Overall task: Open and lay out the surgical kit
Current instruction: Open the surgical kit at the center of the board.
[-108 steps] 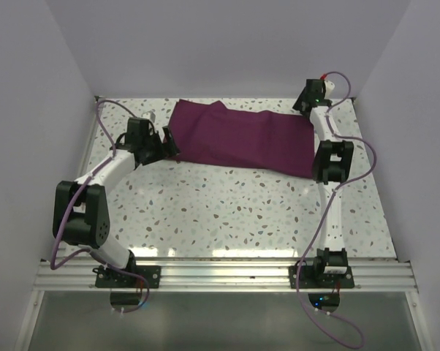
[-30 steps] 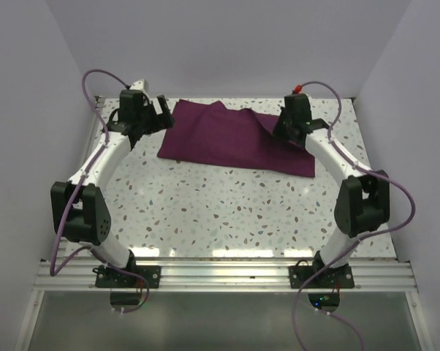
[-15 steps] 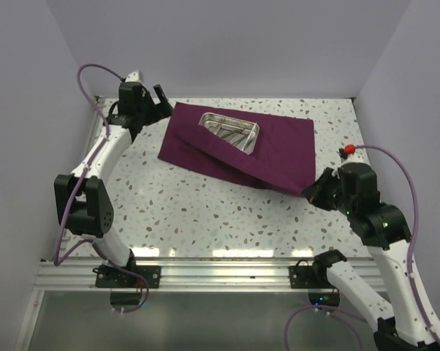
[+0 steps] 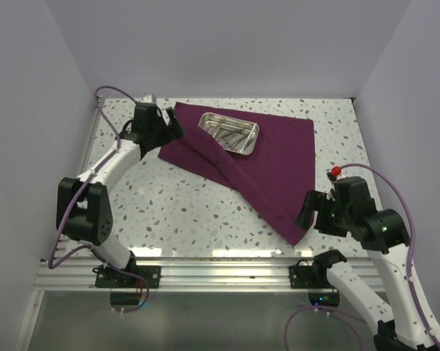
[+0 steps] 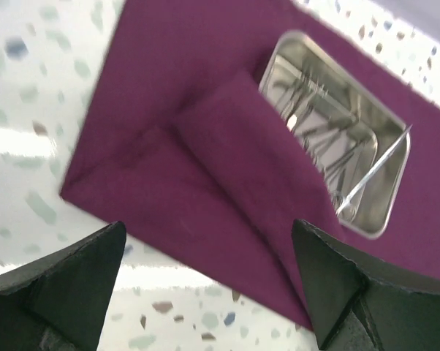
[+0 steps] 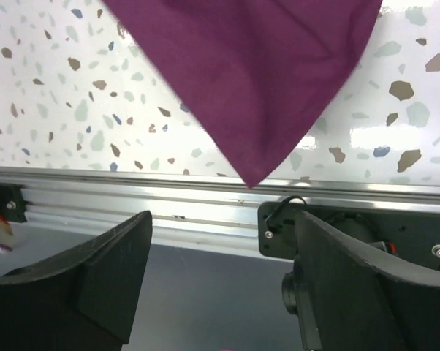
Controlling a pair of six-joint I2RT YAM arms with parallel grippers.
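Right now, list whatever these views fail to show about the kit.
- Instruments: top view too small, left wrist view blurred; scissors, forceps and tweezers cannot be told apart.
- Tray: in the left wrist view a fold of the cloth wrap covers one edge.
- Right wrist view: the wrap is cut off by the top edge; tray out of frame.
- Under the wrap: hidden in every view.

Dark purple cloth wrap [image 4: 278,161], matt and soft, lying in gentle folds. On it sits a shiny, mirror-smooth steel tray [image 4: 213,119] holding thin, polished silvery metal instruments [image 4: 233,136]. Underneath is a smooth, glossy white surface [image 4: 198,212], speckled like terrazzo, catching glare. A brushed aluminium rail [image 4: 220,272] edges its near side.
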